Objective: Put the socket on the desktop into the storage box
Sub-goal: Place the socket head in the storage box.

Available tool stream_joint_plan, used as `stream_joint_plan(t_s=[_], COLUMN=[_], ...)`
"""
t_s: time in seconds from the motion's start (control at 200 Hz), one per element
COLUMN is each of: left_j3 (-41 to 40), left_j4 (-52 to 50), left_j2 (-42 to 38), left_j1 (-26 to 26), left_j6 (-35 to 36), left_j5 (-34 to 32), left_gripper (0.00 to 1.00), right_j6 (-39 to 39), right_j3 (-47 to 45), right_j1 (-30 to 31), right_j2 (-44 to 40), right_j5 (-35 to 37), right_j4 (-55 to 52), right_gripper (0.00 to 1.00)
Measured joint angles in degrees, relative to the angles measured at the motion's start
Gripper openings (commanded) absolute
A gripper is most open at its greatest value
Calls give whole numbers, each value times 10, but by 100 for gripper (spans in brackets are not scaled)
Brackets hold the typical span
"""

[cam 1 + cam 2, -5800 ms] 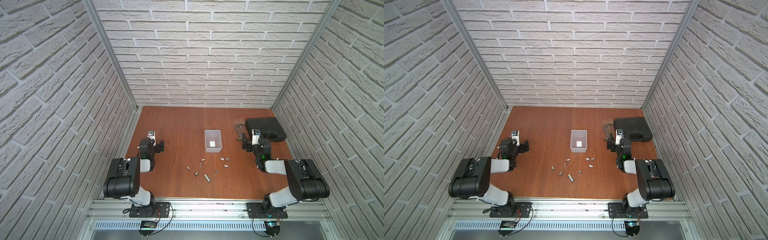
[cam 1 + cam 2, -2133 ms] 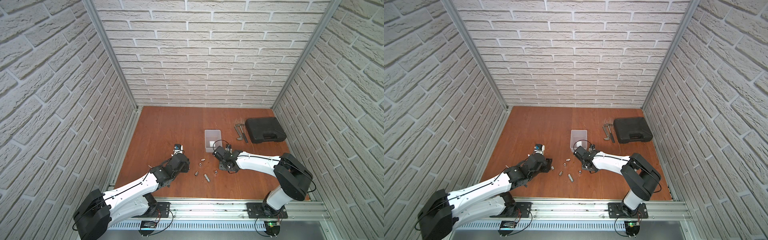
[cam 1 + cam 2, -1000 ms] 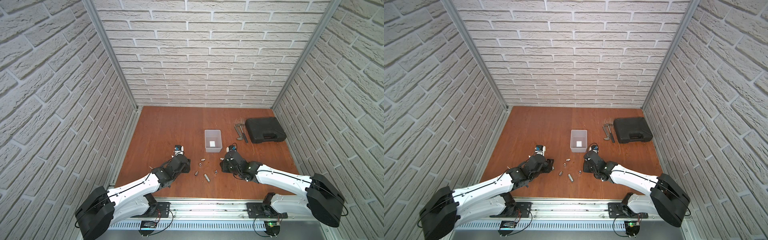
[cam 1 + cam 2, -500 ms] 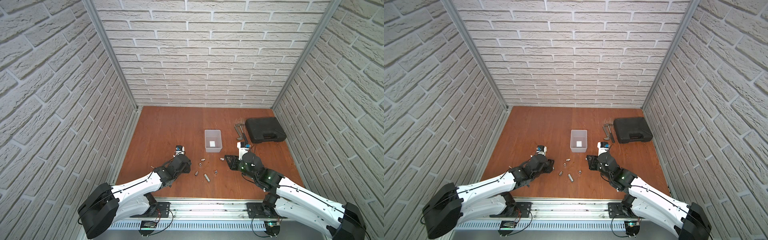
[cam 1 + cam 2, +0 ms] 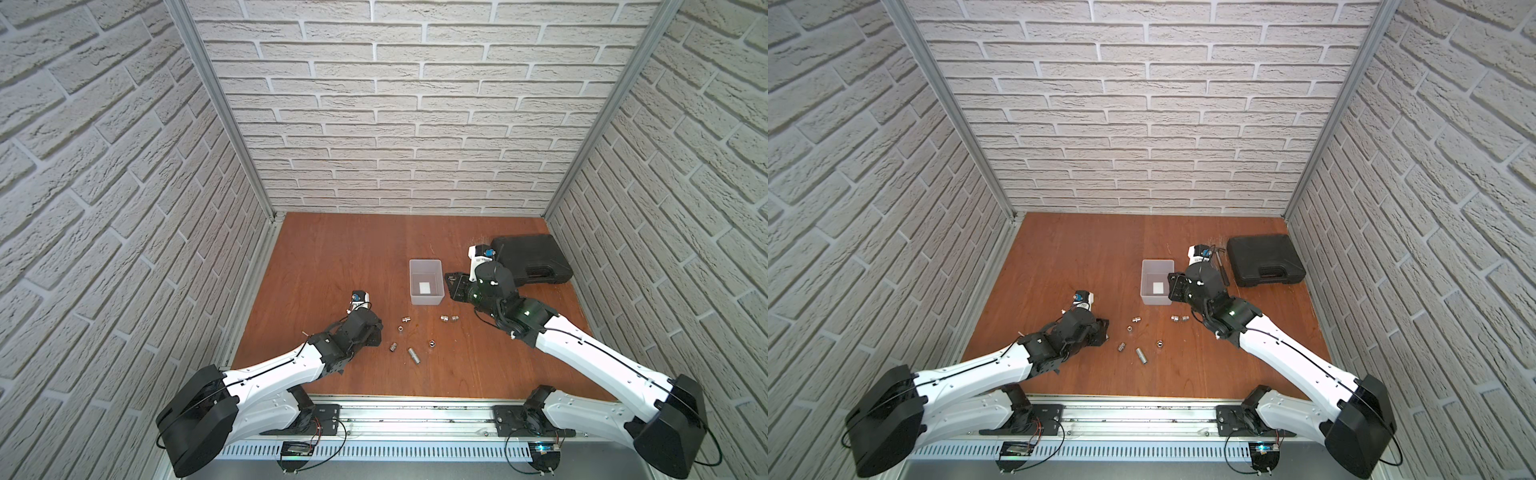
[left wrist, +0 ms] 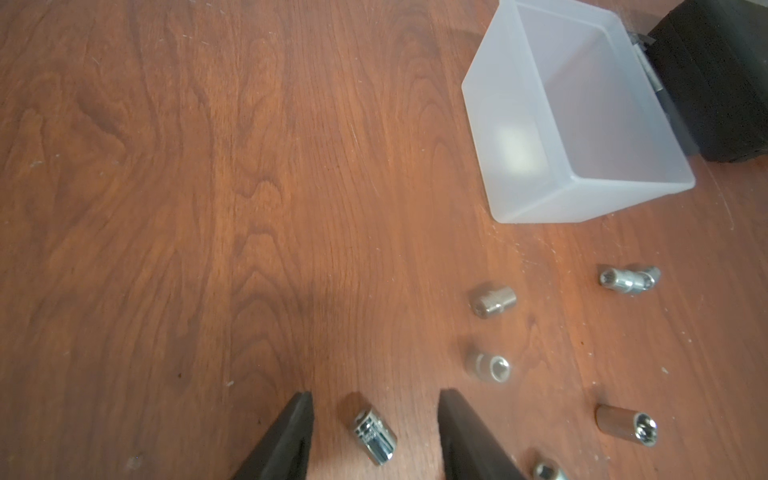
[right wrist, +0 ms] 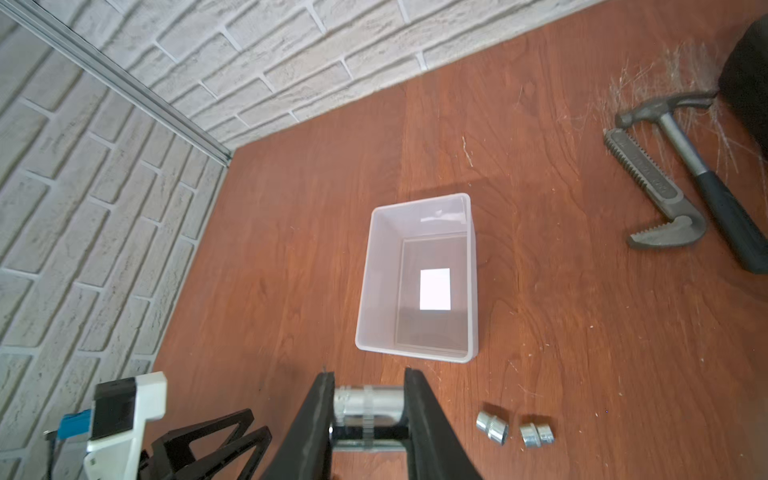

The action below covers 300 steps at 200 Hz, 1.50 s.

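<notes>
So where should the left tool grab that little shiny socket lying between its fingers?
Across its round middle, coming straight down from above. The socket lies on its side on the desktop, between the left tool's open fingers, so its curved sides face them.

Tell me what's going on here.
The jaws of the right arm are shut on a socket, held close beside the box, which holds nothing yet. The open jaws of the left arm sit either side of a second socket lying on the desktop, not closed on it. Several more sockets lie loose on the desktop.
</notes>
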Motion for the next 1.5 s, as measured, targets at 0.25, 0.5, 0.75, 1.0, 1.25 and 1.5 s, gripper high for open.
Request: stream_joint_plan(t_s=[0.25, 0.5, 0.75, 1.0, 1.25, 1.5], left_j3=[0, 0, 0, 0, 0, 0], left_j4=[-4, -3, -4, -3, -4, -3], left_j2=[-3, -4, -12, -12, -6, 1], left_j1=[0, 1, 7, 10, 10, 10], left_j6=[0, 1, 1, 0, 0, -2], left_j5=[-3, -5, -9, -9, -9, -3], left_gripper=[55, 56, 58, 62, 62, 60], right_j6=[-10, -18, -19, -30, -45, -66], right_j3=[85, 124, 128, 128, 106, -22], right_j1=[-9, -13, -25, -26, -23, 0], right_j2=[132, 209, 240, 243, 186, 27], right_j5=[-50, -76, -86, -88, -82, -59], right_j4=[-29, -28, -28, -27, -22, -2], right_gripper=[2, 2, 30, 58, 57, 45])
